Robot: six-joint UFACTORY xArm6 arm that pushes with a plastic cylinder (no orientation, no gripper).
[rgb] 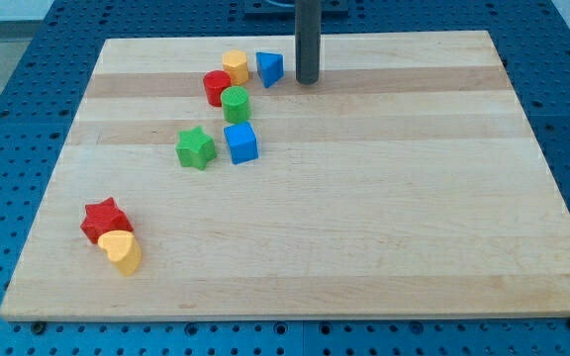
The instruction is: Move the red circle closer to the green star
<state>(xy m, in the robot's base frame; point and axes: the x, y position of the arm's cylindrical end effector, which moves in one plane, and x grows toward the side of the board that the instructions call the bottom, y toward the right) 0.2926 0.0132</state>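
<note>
The red circle (216, 87) sits near the view's top left of the wooden board, touching the green circle (235, 103) at its lower right and the yellow block (235, 66) at its upper right. The green star (196, 148) lies below them, a short gap away. My tip (307, 79) is at the view's top centre, just right of the blue triangle (270, 68) and well right of the red circle, touching no block.
A blue cube (241, 142) sits right of the green star. A red star (105, 220) and a yellow heart (121, 251) touch each other at the view's bottom left. The board (384, 218) rests on a blue perforated table.
</note>
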